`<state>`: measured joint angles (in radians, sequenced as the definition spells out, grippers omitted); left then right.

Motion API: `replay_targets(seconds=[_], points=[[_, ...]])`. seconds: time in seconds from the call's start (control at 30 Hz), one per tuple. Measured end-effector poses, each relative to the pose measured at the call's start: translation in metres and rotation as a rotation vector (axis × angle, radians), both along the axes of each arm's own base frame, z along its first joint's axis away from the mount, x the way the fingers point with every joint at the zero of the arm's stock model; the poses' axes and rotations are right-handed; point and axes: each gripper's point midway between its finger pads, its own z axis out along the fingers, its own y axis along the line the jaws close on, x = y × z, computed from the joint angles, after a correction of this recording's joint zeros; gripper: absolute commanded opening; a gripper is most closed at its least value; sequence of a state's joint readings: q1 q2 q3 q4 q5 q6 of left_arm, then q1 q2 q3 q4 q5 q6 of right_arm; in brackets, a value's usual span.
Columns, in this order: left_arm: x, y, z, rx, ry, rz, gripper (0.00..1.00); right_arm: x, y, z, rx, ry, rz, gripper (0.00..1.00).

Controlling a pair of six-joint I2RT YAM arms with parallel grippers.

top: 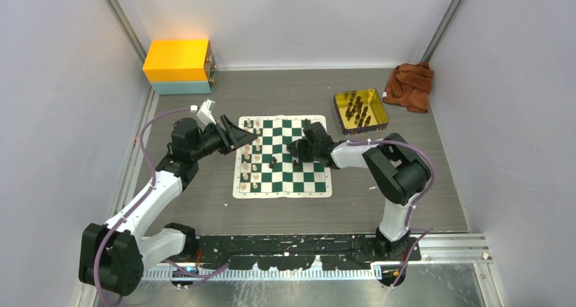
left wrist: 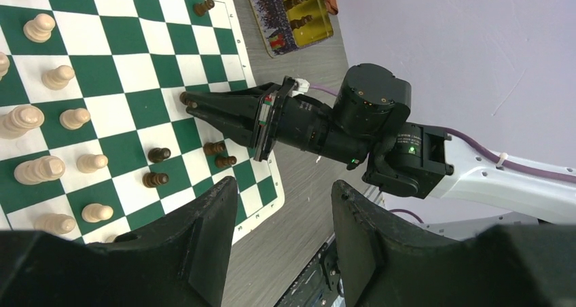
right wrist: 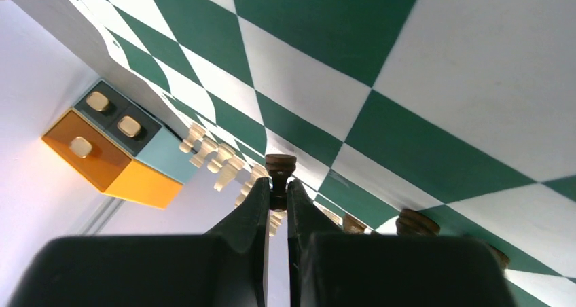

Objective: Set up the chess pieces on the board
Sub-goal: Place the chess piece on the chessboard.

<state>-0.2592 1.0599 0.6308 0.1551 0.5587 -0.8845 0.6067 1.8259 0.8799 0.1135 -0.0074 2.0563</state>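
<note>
One small dark brown chess piece pinched in the right gripper over the green-and-white checked roll-up board | left gripper half-open, empty | risk: a tilted release may topple it into nearby dark pieces.

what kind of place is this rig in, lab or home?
Probably an enclosed lab test cell: plain pale walls with metal frame posts box in the table, the left arm and right arm are bolted to a base rail at its near edge, and the board and gold tray look like staged props.
</note>
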Motion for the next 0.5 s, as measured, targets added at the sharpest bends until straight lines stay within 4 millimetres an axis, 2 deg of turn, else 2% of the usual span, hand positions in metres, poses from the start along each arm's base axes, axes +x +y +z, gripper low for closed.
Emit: replay_targets(seconds=[0.5], points=[[0.000, 0.000, -0.002, 0.003, 0.006, 0.000, 0.54, 0.013, -0.011, 0.004, 0.042, -0.064, -0.043, 0.31]])
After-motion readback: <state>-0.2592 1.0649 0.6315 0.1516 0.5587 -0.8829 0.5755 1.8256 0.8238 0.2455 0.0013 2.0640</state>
